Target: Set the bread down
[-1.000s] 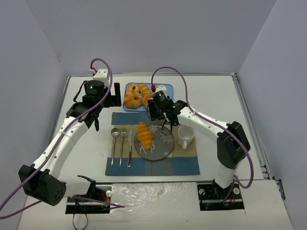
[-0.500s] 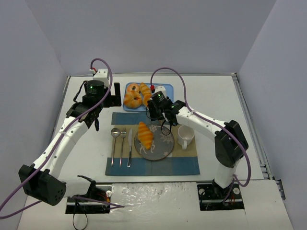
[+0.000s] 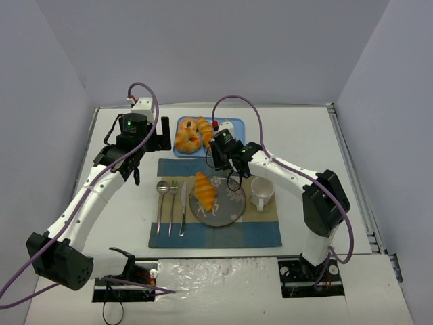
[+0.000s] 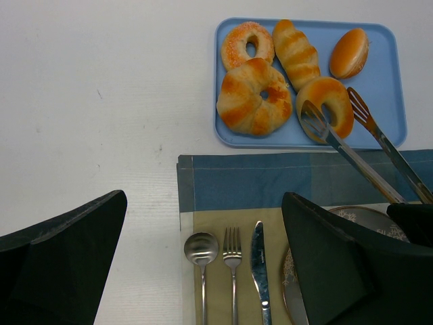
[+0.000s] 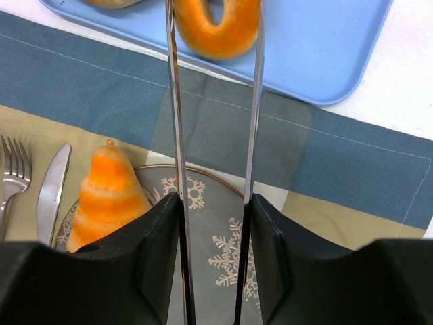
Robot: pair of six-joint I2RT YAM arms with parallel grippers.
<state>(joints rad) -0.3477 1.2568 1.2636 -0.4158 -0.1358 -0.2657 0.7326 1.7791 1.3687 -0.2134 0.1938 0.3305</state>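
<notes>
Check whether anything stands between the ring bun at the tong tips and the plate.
Nothing visible does: only flat placemat lies between the ring bun on the blue tray and the plate. A croissant occupies the plate's left side; the rest is bare.

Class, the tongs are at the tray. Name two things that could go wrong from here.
1. The tongs straddle the ring bun with thin metal tips; it could slip out when lifted over the rim of the tray.
2. The croissant fills the left half of the plate; a carelessly set bun may knock it onto the knife.
</notes>
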